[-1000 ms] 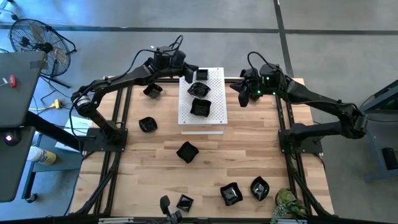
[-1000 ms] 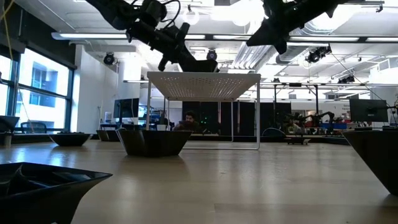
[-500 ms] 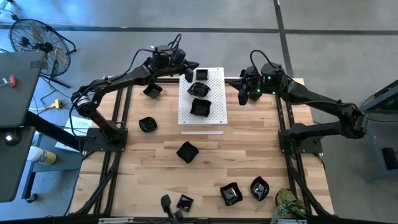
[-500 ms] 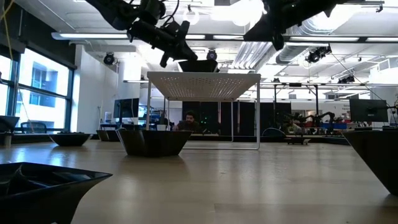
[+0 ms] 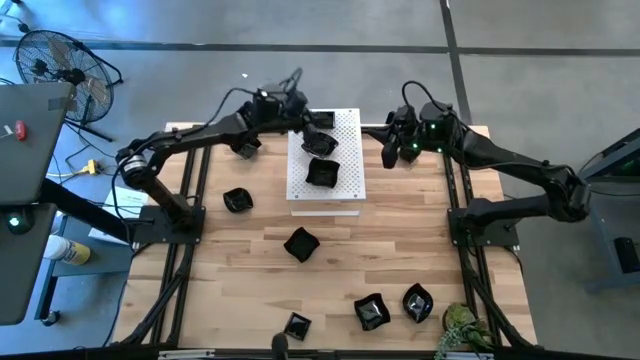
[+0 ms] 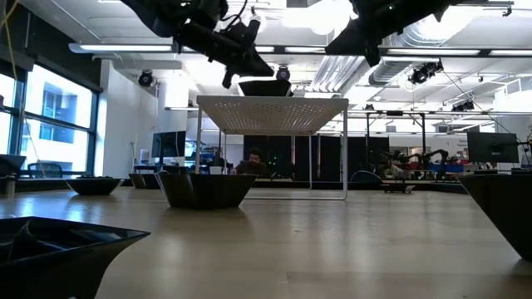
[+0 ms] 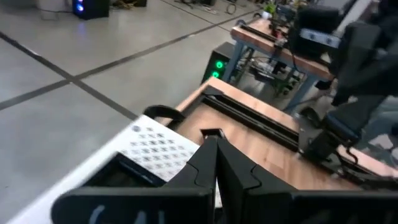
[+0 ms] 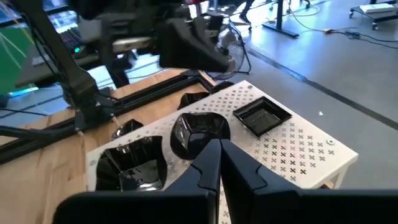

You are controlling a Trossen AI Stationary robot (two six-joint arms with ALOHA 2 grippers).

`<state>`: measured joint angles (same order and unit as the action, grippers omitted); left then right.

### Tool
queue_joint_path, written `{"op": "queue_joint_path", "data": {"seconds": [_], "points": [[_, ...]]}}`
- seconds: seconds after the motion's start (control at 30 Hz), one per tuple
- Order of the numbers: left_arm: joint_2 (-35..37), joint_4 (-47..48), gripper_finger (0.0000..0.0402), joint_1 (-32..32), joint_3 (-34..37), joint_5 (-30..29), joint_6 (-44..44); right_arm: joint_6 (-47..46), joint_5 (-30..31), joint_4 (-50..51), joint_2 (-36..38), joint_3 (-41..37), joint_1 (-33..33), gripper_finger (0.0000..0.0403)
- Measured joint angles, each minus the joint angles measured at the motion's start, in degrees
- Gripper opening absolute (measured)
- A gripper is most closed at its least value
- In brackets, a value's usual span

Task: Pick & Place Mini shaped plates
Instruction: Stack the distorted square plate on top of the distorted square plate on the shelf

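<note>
Three mini shaped plates sit on the raised white perforated board (image 5: pixel 340 185): a square one (image 8: pixel 261 117) at its far end, a rounder one (image 8: pixel 199 132) in the middle and a wavy one (image 8: pixel 134 163) nearer. My left gripper (image 5: pixel 312 116) hovers shut above the board's far end, beside the square plate (image 7: pixel 124 173), with nothing between its fingers (image 7: pixel 214 158). My right gripper (image 5: pixel 388 154) hangs shut and empty in the air just right of the board, pointing toward it (image 8: pixel 217 155). Several more black plates lie on the wooden table.
Loose plates rest on the table at the far left (image 5: pixel 245 147), left (image 5: pixel 237 200), centre (image 5: pixel 300 243) and near edge (image 5: pixel 296 325), (image 5: pixel 372 312), (image 5: pixel 417 302). The board stands on thin legs (image 6: pixel 345 158). A plant (image 5: pixel 462 328) sits at the near right corner.
My left gripper has swung level toward the table's right edge, from the board's far left corner to over its far end beside the square plate, staying shut. The plates have stayed where they were.
</note>
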<state>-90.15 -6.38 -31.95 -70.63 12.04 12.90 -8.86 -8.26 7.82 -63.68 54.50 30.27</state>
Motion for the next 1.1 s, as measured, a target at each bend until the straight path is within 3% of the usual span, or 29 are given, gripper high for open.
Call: {"op": "queue_joint_path", "data": {"seconds": [0.23, 0.4, 0.57, 0.77, 1.1], "points": [[0.0, -2.4, 0.0000, 5.3, 2.6, -0.6, -3.8, 5.9, 5.0, 0.0, 0.0, 0.0, -5.7, 0.0003], [0.3, -14.7, 0.0000, 7.0, 6.3, 3.6, -5.0, 4.0, 7.2, -0.1, 0.2, 0.0, -10.2, 0.0002], [2.8, -19.9, 0.0000, 7.3, 10.7, 1.9, -2.5, 1.6, 9.9, 0.8, 0.4, 0.0, -14.4, 0.0001], [11.3, -19.0, 0.0000, 8.5, 18.8, 0.4, -3.6, -3.1, 12.5, 4.7, 0.4, 0.6, -18.8, 0.0004], [27.5, -10.7, 0.0000, 12.8, 29.6, -4.3, -6.0, -8.6, 14.3, 24.9, 0.5, 8.2, -29.3, 0.0007]]}}
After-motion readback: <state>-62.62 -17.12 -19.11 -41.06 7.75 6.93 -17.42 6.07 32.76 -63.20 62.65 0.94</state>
